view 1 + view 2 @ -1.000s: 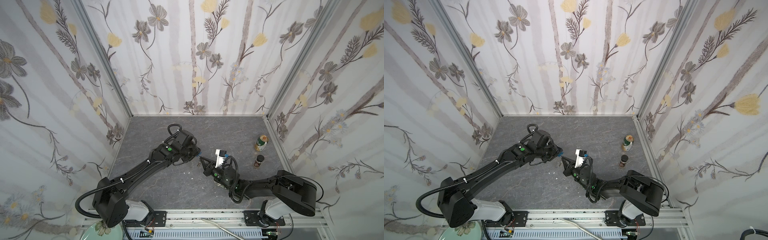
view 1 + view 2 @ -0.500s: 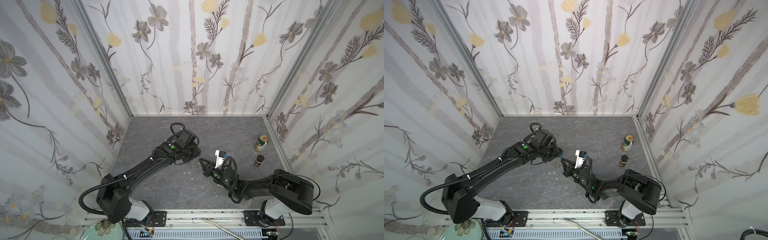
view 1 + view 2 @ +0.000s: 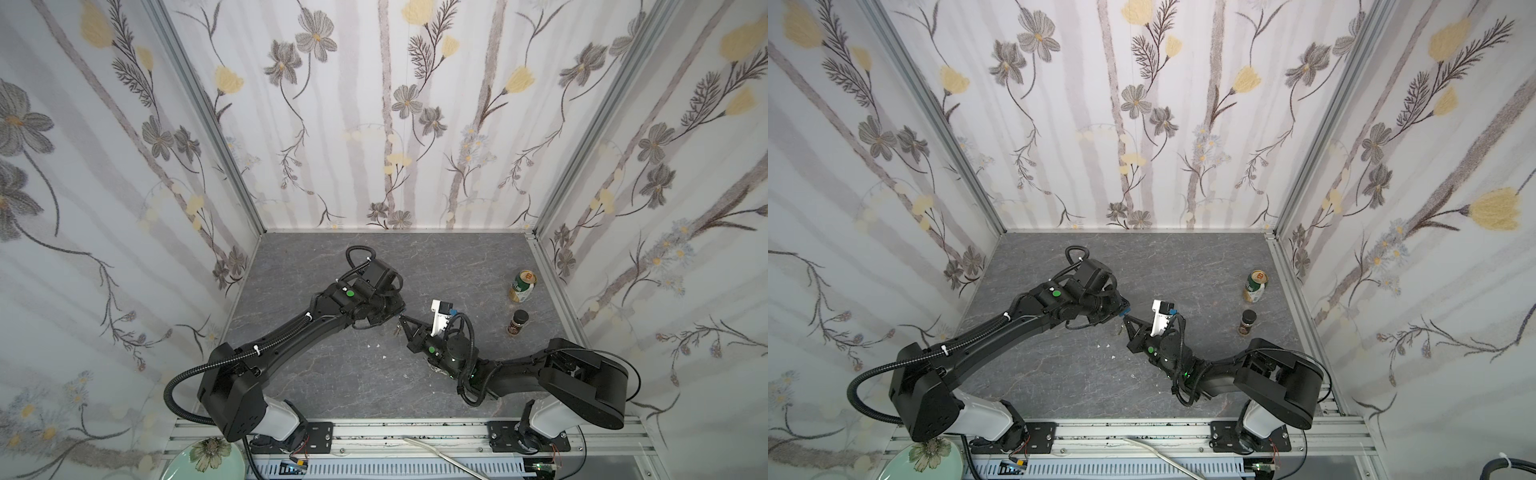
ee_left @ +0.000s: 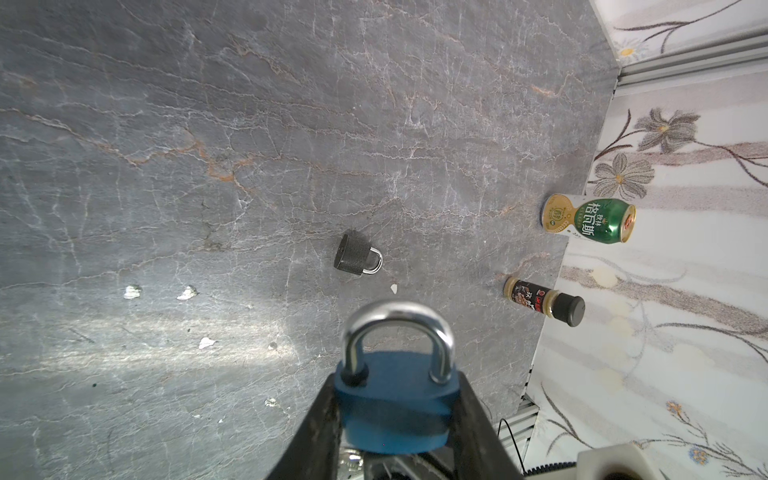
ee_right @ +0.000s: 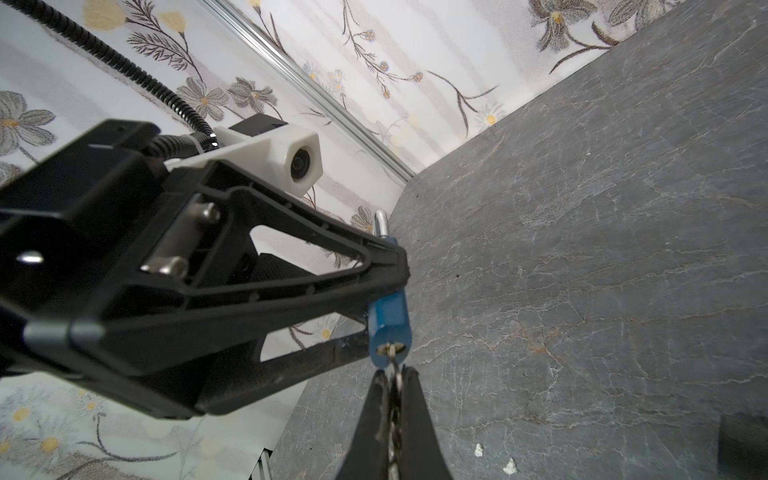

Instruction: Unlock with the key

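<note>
In both top views the two arms meet just below the centre of the frame, over the middle of the table; there the lock is nearly hidden, only a blue speck at the tip of the left gripper. The left wrist view shows more: the left gripper pinches the blue padlock by the sides of its body, clear of the table; the shackle points up in the picture, and both legs look seated. The right wrist view alone shows the key; its blade is in the keyhole at the padlock's base; its head is pinched between the pressed-together fingers of the right gripper. Only the left wrist view shows the whole black padlock, lying on the table apart from the blue one. Count: two padlocks; one key that I can tell; one can and one bottle, both upright near the table's right edge in both top views, can above bottle.
</note>
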{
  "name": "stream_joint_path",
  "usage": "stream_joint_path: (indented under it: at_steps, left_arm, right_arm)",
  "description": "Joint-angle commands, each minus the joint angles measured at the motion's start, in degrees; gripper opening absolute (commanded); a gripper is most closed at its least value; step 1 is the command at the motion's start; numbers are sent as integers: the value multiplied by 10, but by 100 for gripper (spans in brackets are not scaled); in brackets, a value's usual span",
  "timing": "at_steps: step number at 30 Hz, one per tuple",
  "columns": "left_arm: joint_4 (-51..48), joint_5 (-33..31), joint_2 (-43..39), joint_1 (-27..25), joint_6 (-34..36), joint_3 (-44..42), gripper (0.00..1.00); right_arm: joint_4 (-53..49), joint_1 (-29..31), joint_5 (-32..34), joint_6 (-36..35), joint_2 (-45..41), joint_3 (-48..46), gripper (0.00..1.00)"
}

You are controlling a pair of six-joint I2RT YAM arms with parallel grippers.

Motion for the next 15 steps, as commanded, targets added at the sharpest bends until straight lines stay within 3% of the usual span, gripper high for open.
stream_joint_path:
  at_steps: [1, 4, 11, 15]
  left_arm:
    - [17, 54, 3, -7, 7, 4, 0]
    - [5, 37, -1, -5, 14, 7, 0]
    - [-10, 24, -4, 13, 29, 19, 0]
    - [-12, 25, -4, 14, 31, 21, 0]
  right_arm:
    - [37, -3, -31, 1, -9, 2, 0]
    - [13, -3, -36, -3, -17, 0, 0]
    - [-10, -2, -45, 10, -43, -30, 25]
    - [-13, 1, -38, 11, -55, -45, 29]
